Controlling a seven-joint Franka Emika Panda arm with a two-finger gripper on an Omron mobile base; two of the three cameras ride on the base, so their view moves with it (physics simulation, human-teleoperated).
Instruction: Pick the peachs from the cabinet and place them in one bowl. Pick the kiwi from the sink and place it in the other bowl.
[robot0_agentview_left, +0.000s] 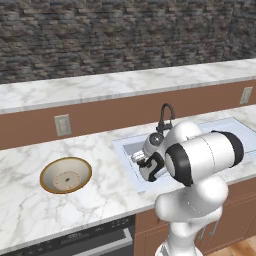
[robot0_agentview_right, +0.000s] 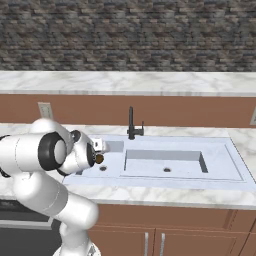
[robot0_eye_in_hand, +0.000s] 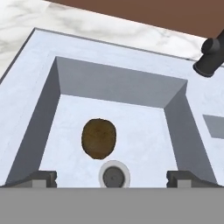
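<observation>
Sink (robot0_agentview_right: 220, 167) is sitting pale and wide in the marble counter (robot0_agentview_left: 30, 160), its flat rim running along under the brown backsplash, and the white arm (robot0_agentview_left: 200, 160) is leaning over its near-left end. Behind the basin the dark faucet (robot0_agentview_right: 131, 124) is standing upright on the rim, and in the hand view its spout is poking in at the upper right. Off to the left on the counter, well apart from the basin, the shallow bowl (robot0_agentview_left: 65, 174) with the orange-brown rim is sitting with its greyish inside facing up. Down over the basin, the gripper (robot0_eye_in_hand: 112, 177) is hanging with its jaws spread wide, nothing between them, fingertips (robot0_eye_in_hand: 43, 178) showing far apart at the bottom of the hand view. On the basin floor the kiwi (robot0_eye_in_hand: 99, 138) is lying brown and oval, just beside the small round drain (robot0_eye_in_hand: 114, 175), apart from the fingers.
</observation>
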